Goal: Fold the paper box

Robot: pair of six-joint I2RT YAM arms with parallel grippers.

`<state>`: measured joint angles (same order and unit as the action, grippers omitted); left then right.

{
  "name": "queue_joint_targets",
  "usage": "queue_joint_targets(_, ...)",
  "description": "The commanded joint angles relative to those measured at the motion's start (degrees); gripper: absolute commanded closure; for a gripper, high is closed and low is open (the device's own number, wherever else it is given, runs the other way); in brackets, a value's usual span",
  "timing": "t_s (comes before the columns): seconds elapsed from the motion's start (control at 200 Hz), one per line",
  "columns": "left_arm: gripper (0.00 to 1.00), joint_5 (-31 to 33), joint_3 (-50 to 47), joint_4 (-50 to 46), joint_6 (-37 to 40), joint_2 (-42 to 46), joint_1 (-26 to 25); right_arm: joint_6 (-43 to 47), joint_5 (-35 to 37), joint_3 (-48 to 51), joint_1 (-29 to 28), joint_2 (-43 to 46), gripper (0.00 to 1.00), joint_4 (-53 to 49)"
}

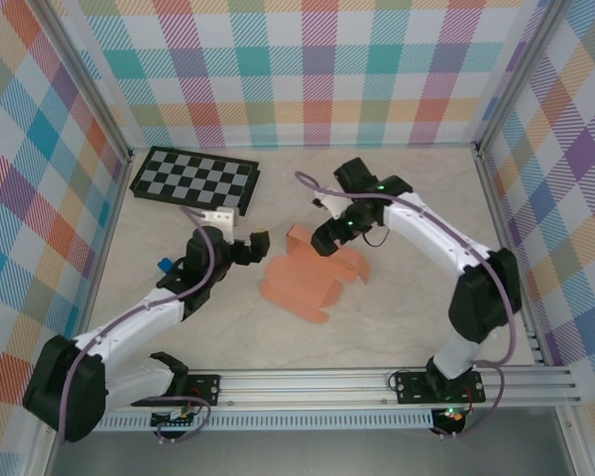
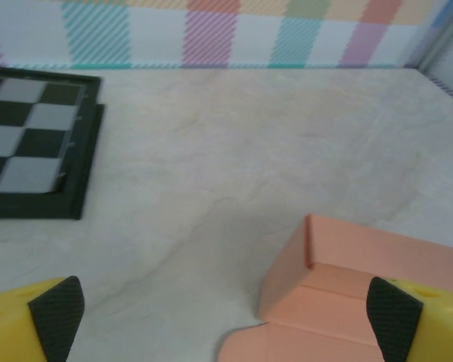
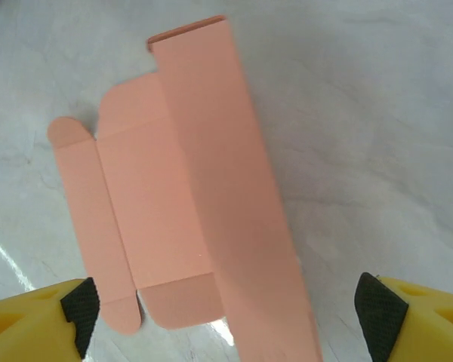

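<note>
Paper box [image 1: 309, 283], one panel upright, apparently untouched

The paper box [image 1: 312, 278] is plain salmon-orange with no pattern. The table [image 1: 397, 317] is pale beige with faint marble veining. At its ten o'clock, the checkerboard [image 1: 193, 178] alternates black and grey squares inside a black border. The walls [image 1: 317, 69] carry pastel plaid in teal, pink, orange, purple and white. The left arm [image 1: 139, 317] and right arm [image 1: 436, 233] are white with black joints. The left end effector [image 2: 225, 320] and right end effector [image 3: 228, 313] have yellow fingers [image 2: 7, 324] with black pads [image 2: 57, 317].

Left pincer [image 2: 225, 315] yellow, black-padded — purple cables [image 1: 301, 181]
</note>
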<state>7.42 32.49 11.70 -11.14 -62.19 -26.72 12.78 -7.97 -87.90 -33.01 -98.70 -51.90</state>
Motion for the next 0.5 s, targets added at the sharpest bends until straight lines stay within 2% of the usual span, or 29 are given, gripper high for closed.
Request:
queue_joint_targets(0.0,0.0,0.79,1.55,-11.84,-7.11,3.81,5.37,4.45,-2.52,-6.43,-0.11,-5.67,0.09,-6.73)
queue_joint_targets(0.16,0.0,-5.85,5.43,-19.62,-7.38,1.55,11.25,4.98,-1.46,-15.12,-1.37,-14.48,0.11,-12.95)
queue_joint_targets(0.31,0.0,-8.86,8.11,-21.78,-5.84,-1.63,12.13,5.41,3.26,-18.58,-2.27,-19.04,0.12,-14.36)
queue_joint_targets(0.495,0.0,-9.77,8.12,-20.41,-5.93,-2.91,12.65,6.36,2.96,-20.79,-2.76,-20.79,0.14,-14.95)
